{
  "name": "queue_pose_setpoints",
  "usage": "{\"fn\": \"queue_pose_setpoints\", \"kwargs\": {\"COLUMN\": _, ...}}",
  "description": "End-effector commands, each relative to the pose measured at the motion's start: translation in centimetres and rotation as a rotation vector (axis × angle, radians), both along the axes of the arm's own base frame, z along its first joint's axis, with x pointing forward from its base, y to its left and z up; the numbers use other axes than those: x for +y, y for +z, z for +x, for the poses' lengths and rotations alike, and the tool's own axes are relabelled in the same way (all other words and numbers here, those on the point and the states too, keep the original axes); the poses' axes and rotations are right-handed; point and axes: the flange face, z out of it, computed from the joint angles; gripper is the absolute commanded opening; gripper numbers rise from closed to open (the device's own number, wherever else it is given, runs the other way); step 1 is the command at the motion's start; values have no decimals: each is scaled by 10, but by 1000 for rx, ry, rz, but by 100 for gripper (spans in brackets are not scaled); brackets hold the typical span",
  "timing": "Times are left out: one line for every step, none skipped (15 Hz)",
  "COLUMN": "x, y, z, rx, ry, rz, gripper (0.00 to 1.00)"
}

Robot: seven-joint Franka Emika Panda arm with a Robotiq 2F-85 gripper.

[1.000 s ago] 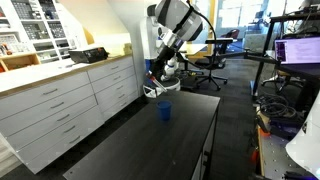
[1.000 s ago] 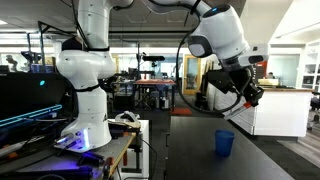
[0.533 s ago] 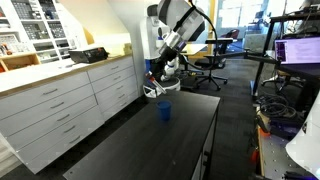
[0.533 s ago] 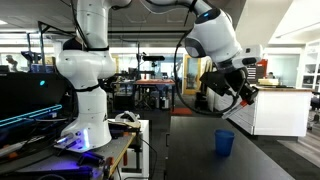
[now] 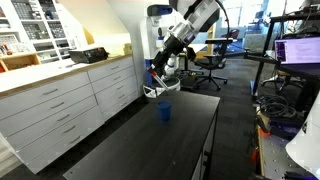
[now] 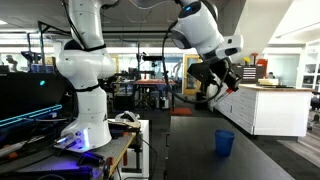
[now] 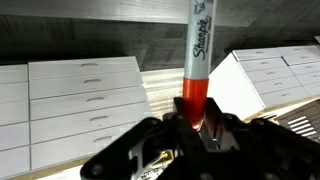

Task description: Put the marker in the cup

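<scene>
In the wrist view my gripper (image 7: 197, 122) is shut on the marker (image 7: 198, 45), a whitish Sharpie with a red end that sits between the jaws while the barrel sticks out away from them. In both exterior views the gripper (image 5: 159, 64) (image 6: 224, 80) hangs high above the far end of the dark table (image 5: 150, 148). The small blue cup (image 5: 165, 111) (image 6: 224, 142) stands upright on the table, below the gripper and apart from it. The marker is small but visible in the exterior views.
White drawer cabinets (image 5: 70, 100) run along one side of the table, and a white counter unit (image 6: 268, 110) stands beyond it. An office chair (image 5: 211, 62) and a desk with a monitor (image 5: 297, 50) are behind. A second white robot (image 6: 85, 70) stands beside the table.
The arm has swung upward and sideways, carrying the gripper and marker higher and farther from the cup. The cup has not moved.
</scene>
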Motion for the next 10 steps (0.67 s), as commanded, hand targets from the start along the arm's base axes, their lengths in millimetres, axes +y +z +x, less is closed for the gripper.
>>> {"fn": "queue_pose_setpoints", "kwargs": {"x": 9, "y": 6, "z": -17, "rx": -17, "ry": 29, "rz": 26, "gripper": 6}}
{"fn": "queue_pose_setpoints", "kwargs": {"x": 11, "y": 6, "z": -19, "rx": -16, "ry": 39, "rz": 29, "gripper": 6}}
{"fn": "queue_pose_setpoints", "kwargs": {"x": 12, "y": 6, "z": -19, "rx": -16, "ry": 53, "rz": 32, "gripper": 6}}
{"fn": "queue_pose_setpoints", "kwargs": {"x": 14, "y": 3, "z": -16, "rx": -15, "ry": 65, "rz": 36, "gripper": 6}}
{"fn": "queue_pose_setpoints", "kwargs": {"x": 16, "y": 2, "z": -15, "rx": -15, "ry": 79, "rz": 39, "gripper": 6}}
{"fn": "queue_pose_setpoints", "kwargs": {"x": 17, "y": 2, "z": -13, "rx": -13, "ry": 87, "rz": 44, "gripper": 6}}
{"fn": "queue_pose_setpoints", "kwargs": {"x": 18, "y": 1, "z": -13, "rx": -13, "ry": 94, "rz": 49, "gripper": 6}}
{"fn": "queue_pose_setpoints", "kwargs": {"x": 19, "y": 1, "z": -11, "rx": -13, "ry": 99, "rz": 54, "gripper": 6}}
{"fn": "queue_pose_setpoints", "kwargs": {"x": 21, "y": 1, "z": -10, "rx": -13, "ry": 103, "rz": 57, "gripper": 6}}
{"fn": "queue_pose_setpoints", "kwargs": {"x": 22, "y": 1, "z": -9, "rx": -14, "ry": 107, "rz": 61, "gripper": 6}}
